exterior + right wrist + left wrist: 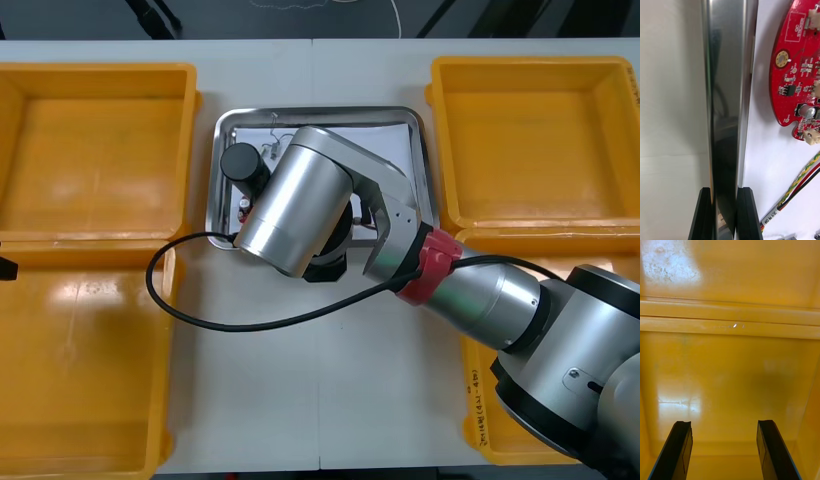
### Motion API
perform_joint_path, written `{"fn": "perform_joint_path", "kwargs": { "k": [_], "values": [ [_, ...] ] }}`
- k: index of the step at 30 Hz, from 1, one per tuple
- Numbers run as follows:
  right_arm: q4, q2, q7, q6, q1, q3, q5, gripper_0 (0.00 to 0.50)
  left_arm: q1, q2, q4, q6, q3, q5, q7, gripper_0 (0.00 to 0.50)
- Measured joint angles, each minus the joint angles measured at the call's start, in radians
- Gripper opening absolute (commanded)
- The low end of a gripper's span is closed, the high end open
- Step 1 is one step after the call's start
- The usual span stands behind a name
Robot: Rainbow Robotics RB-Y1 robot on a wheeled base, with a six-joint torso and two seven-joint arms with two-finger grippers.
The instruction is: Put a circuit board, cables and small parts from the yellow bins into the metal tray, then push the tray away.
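The metal tray point(320, 112) lies between the yellow bins, and my right arm covers most of it. In the right wrist view my right gripper point(725, 210) is shut on the tray's shiny rim point(728, 93), one finger on each side of it. On the tray's white inside lie a round red circuit board point(797, 75) and a red and yellow cable point(797, 185). My left gripper point(724, 450) hangs open over the bare floor of a yellow bin point(730, 382), with nothing between its fingers.
Yellow bins stand at the far left point(95, 150), near left point(80, 370) and far right point(535, 140); my right arm hides much of the near right one point(478, 425). A black cable point(200, 312) from that arm loops over the table below the tray.
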State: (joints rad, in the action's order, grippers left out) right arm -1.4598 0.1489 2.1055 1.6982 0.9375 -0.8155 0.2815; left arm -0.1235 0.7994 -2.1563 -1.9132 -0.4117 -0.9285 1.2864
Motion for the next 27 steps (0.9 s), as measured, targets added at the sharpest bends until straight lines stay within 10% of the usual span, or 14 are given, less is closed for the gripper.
{"fn": "perform_joint_path", "kwargs": {
  "k": [27],
  "values": [
    [0.099, -0.018, 0.038, -0.11, 0.049, 0.055, -0.073, 0.0, 0.0, 0.0, 0.0, 0.0, 0.0, 0.0, 0.0, 0.5]
  ]
}}
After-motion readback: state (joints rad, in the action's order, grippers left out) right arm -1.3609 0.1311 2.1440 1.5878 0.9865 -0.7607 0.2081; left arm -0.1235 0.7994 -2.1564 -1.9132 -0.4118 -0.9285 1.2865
